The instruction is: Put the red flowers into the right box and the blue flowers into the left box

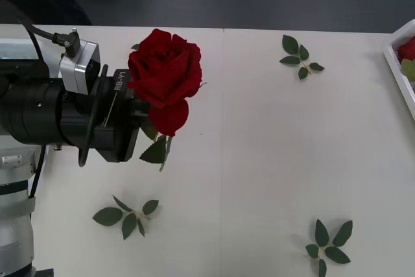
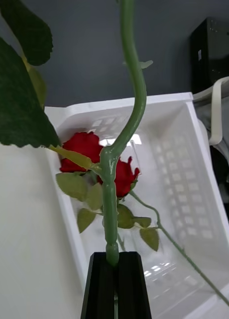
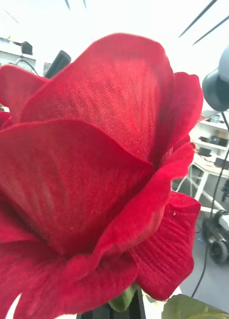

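My left gripper (image 1: 149, 131) is shut on a red flower (image 1: 165, 72), a deep-red rose held above the table's left half; its bloom (image 3: 94, 174) sits just over the black fingers (image 3: 121, 311). My right gripper (image 2: 114, 284) is shut on a thin green stem (image 2: 112, 199) with leaves, whose bloom is out of frame. It hangs over the right box (image 2: 159, 102), a white slotted tray. Two red flowers (image 2: 82, 147) lie in that box. The right box (image 1: 397, 63) shows at the table's right edge with a red bloom (image 1: 407, 48) inside. The blue flowers and the left box are out of view.
Loose green leaf sprigs lie on the white table: one at the back right (image 1: 300, 56), one at the front left (image 1: 128, 215), one at the front right (image 1: 329, 244). A dark floor lies beyond the table's far edge.
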### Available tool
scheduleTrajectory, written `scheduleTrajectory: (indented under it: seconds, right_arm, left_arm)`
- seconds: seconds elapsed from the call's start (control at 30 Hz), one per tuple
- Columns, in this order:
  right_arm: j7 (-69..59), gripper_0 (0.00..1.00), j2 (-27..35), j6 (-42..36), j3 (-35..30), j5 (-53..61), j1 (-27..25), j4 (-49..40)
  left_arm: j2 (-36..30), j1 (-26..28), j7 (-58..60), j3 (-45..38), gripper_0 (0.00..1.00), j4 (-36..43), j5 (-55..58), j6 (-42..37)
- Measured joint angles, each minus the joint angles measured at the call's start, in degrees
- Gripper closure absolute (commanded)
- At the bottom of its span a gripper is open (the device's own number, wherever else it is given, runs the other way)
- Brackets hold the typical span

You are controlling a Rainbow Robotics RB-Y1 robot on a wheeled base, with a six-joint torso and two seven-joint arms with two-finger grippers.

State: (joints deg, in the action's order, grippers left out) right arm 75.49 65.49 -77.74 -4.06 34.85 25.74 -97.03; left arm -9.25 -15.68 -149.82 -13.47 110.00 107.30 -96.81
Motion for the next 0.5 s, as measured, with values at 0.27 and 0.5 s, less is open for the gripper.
scheduleTrajectory:
  seconds: [0.27,0.5]
  right_arm:
    - [12.9,1.00,2.8,20.3,-0.6,2.9,-5.8,14.8]
    - [20.6,1.00,2.8,34.8,3.2,1.1,-7.4,25.0]
  left_arm:
    - [4.7,-2.2,0.1,0.5,1.00,2.7,-0.8,-0.2]
    - [8.9,-4.7,0.2,2.7,1.00,2.9,-6.1,3.1]
